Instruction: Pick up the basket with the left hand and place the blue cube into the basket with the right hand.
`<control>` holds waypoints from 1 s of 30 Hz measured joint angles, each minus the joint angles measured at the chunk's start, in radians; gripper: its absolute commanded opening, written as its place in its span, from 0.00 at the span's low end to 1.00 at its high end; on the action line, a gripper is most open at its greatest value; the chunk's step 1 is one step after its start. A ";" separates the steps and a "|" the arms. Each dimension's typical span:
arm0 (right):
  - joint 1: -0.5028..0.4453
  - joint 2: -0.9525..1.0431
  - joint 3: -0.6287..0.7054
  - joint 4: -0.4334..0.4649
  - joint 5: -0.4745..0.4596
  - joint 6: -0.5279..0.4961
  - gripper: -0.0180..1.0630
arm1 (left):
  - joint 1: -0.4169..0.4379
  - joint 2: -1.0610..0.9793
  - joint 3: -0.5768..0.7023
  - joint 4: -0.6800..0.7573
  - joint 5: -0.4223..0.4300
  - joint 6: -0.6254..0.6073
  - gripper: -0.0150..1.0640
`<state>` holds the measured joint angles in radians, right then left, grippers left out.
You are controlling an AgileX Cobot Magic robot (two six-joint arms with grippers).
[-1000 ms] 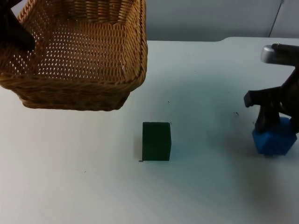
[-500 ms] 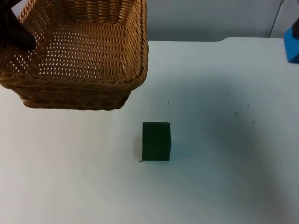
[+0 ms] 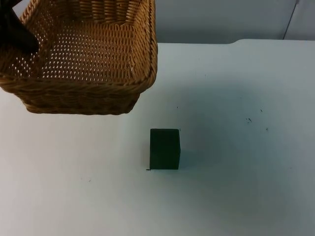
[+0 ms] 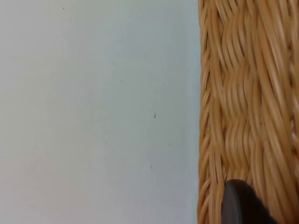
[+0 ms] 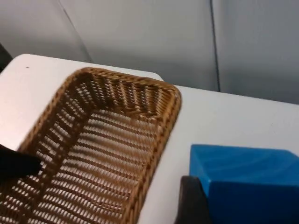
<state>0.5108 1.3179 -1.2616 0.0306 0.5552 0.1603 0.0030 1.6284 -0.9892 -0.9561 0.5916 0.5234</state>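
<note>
Blue cube (image 5: 247, 179) sits clamped in my right gripper (image 5: 219, 205), one black fingertip (image 5: 191, 203) pressed against its side, and it is held up off the table, near the basket's (image 3: 83, 59) right side as my right wrist camera sees it. Woven wicker fills the far left of the scene: the basket hangs above the white table (image 3: 236, 98), held by my left gripper (image 4: 243, 205), whose dark finger (image 4: 239, 203) is closed on the rim at the basket's left wall; from above, that arm shows as a black shape at the basket's left edge. Inside, the basket holds nothing. Near the middle of the table, well apart from the basket and nearer than it, a dark green block (image 3: 165, 149) rests alone. Behind the table stands the grey wall (image 3: 221, 19).
</note>
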 measured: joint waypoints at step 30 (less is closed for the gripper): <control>0.232 0.695 -0.514 -0.011 0.009 -0.098 0.01 | 0.000 0.000 0.000 -0.004 0.000 0.000 0.01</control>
<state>0.7429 2.0130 -1.7759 0.0200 0.5645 0.0626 0.0030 1.6284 -0.9892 -0.9599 0.5916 0.5234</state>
